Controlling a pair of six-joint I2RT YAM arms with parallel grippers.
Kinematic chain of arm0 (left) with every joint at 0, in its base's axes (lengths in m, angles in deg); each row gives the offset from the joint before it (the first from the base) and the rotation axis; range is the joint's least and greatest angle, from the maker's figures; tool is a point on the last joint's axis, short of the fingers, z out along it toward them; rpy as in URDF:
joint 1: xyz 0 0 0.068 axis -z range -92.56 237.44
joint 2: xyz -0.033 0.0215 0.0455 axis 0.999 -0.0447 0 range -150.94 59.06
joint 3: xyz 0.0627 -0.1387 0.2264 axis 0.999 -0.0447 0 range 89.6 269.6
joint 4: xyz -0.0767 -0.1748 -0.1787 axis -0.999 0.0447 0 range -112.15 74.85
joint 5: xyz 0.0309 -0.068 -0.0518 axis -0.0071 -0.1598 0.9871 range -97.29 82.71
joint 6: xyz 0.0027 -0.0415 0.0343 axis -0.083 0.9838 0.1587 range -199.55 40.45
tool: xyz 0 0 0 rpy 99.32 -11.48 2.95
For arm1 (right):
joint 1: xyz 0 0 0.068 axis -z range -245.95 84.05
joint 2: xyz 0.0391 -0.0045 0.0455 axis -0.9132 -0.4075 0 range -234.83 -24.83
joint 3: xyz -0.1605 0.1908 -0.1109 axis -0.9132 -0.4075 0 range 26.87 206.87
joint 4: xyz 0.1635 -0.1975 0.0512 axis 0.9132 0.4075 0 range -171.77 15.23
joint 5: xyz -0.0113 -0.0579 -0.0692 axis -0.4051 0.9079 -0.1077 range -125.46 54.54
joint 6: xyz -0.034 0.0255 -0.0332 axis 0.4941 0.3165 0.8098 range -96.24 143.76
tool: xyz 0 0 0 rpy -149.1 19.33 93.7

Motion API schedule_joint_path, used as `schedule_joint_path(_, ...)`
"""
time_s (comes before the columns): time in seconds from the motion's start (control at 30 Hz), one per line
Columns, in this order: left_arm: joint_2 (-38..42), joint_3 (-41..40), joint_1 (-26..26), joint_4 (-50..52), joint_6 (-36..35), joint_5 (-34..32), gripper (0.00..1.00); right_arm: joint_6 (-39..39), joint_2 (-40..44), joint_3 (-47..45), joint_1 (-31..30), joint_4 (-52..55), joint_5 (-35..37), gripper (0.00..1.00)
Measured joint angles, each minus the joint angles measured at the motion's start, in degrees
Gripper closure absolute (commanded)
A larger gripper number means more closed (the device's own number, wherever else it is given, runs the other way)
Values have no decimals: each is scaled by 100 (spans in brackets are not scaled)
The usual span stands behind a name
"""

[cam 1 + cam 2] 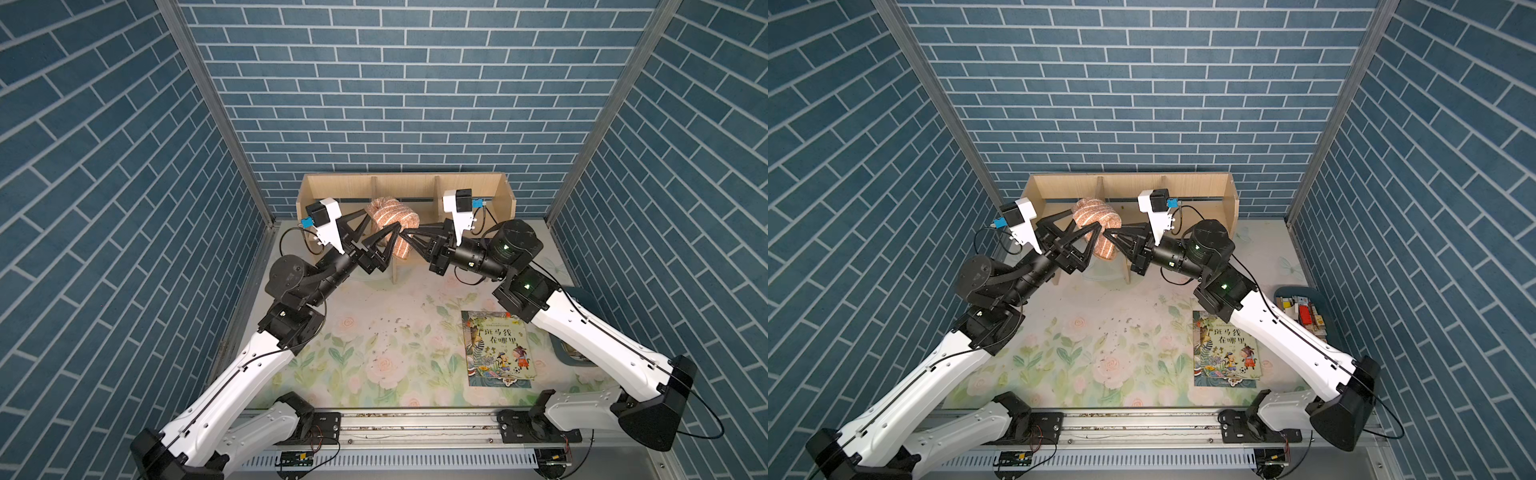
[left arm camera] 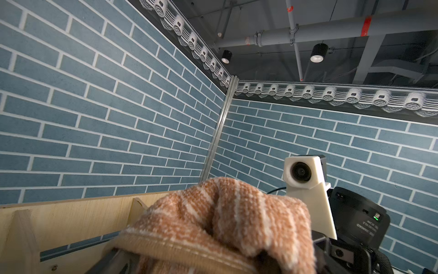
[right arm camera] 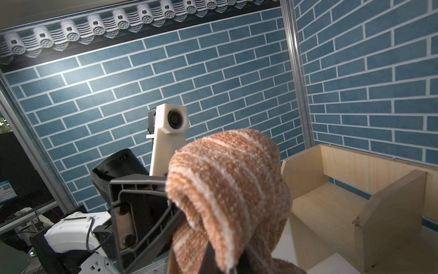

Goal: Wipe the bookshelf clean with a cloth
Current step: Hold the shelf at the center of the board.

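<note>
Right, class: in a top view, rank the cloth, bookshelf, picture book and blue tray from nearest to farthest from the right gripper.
From the right gripper:
1. cloth, right at its tips
2. bookshelf, just behind
3. picture book, lying farther forward, to the right
4. blue tray, at the right edge

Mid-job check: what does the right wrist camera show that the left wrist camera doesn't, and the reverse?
Only the right wrist view: the left gripper, open, with the cloth against it, and the left arm's camera. Only the left wrist view: the right arm's camera and the ceiling pipes. Both: the striped cloth close up, part of the bookshelf and the blue brick wall.
</note>
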Motion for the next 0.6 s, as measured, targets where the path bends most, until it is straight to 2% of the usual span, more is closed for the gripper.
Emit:
schedule_joint_path(0.2, 2, -28, 0, -66, 15, -11, 1, 0, 7, -22, 0, -46, -105, 100)
schedule_joint_path(0.27, -20, -55, -2, -168, 35, 151, 10, 0, 13, -35, 0, -55, -146, 100)
schedule_joint_path(0.3, -48, -55, -2, -243, 46, 284, 17, 0, 15, -37, 0, -57, -164, 100)
schedule_joint_path(0.43, -229, -39, 0, -472, 61, 868, 62, 0, 33, -66, 2, -55, -177, 100)
schedule_joint_path(0.6, -321, -7, 7, -490, 13, 1180, 98, 9, 177, -323, 31, -44, -7, 100)
